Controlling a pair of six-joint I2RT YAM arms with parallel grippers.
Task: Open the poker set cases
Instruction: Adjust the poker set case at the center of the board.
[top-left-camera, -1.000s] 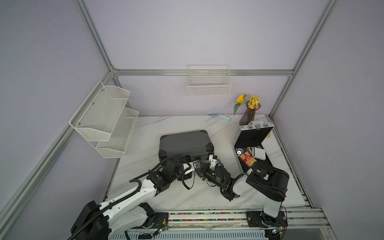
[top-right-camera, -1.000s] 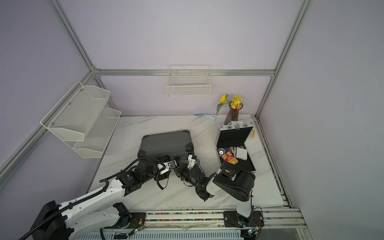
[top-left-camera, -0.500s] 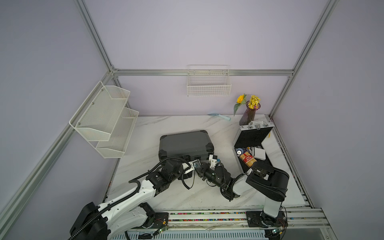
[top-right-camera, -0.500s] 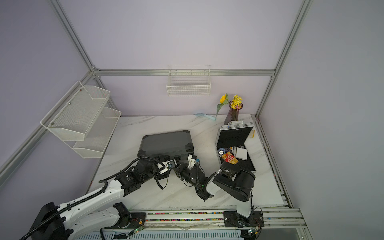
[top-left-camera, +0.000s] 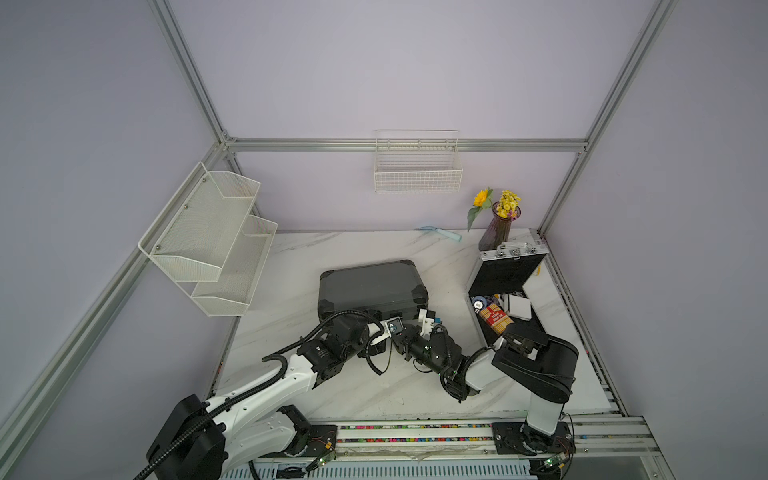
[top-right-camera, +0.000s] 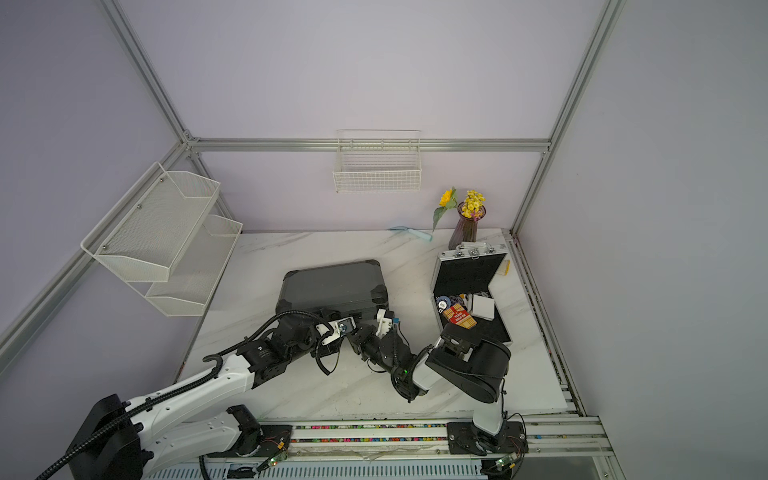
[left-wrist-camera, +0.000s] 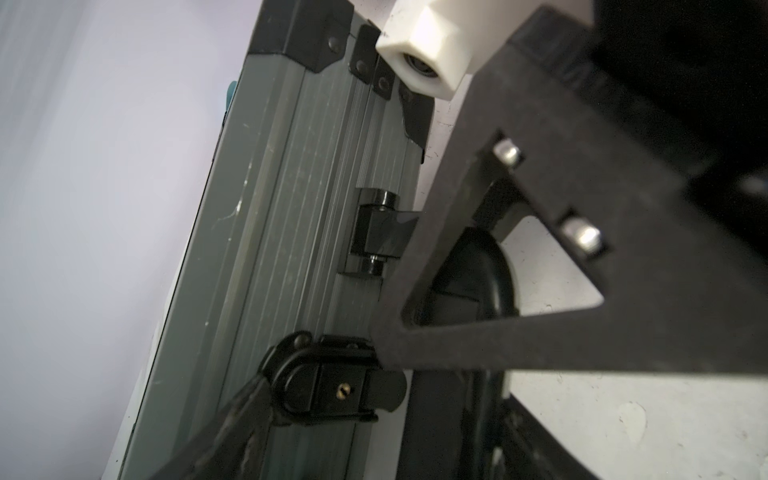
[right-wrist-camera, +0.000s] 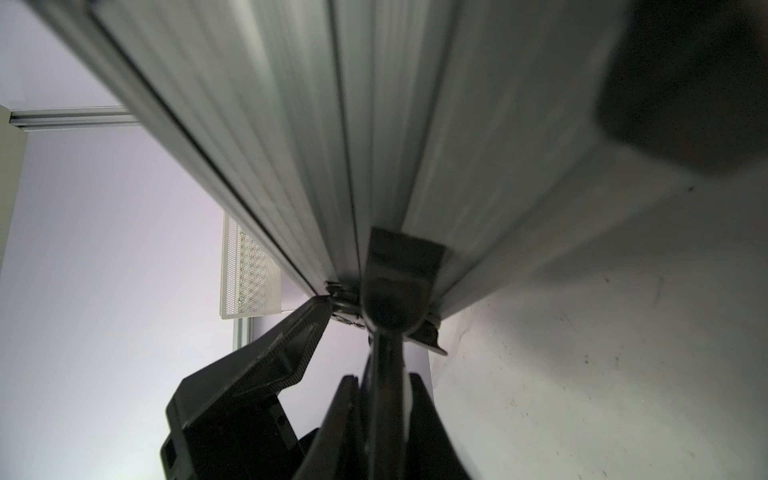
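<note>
In both top views the dark grey case (top-left-camera: 370, 284) lies flat and shut in the middle of the table (top-left-camera: 332, 249). Its long axis runs across the table from left to right, slightly skewed, and its front wall faces the robot. The silver case (top-left-camera: 507, 272) sits well apart at the right edge, open. Its black-lined lid stands at the far end with the lining toward the robot. Its tray lies nearer the robot, holding a red-and-yellow box (top-left-camera: 494, 319) and a white box (top-left-camera: 519, 307) among smaller bits.

The tabletop is white with marble veining, closed in by lilac walls and an aluminium frame. Counted:
- two cases and two arms
- one two-tier mesh shelf (top-left-camera: 212, 241) on the left wall
- one wire basket (top-right-camera: 376, 170) on the back wall
- one vase (top-right-camera: 465, 228) of yellow flowers in the far right corner
- one small pale blue object (top-left-camera: 440, 234) by the back wall

The left arm (top-left-camera: 286, 376) and right arm (top-left-camera: 536, 365) meet at the grey case's front wall, where their ends hide each other.

In the left wrist view the ribbed front wall slants through the middle of the picture, its ribs running along the case's length to a black corner cap (left-wrist-camera: 303, 37). The left gripper (left-wrist-camera: 322, 370) has its jaws apart, one finger on either side of the black latch (left-wrist-camera: 332, 388), only one tip reaching it. Whether that tip presses it I cannot tell. The black handle (left-wrist-camera: 486, 270) curves off the wall beyond a hinge block (left-wrist-camera: 376, 232).

In the right wrist view the right gripper (right-wrist-camera: 380, 384) is clamped on the handle, its thin bar pinched between both fingers close under the grey wall. Beside it, one finger (right-wrist-camera: 266, 365) of the left gripper touches the latch hardware.
</note>
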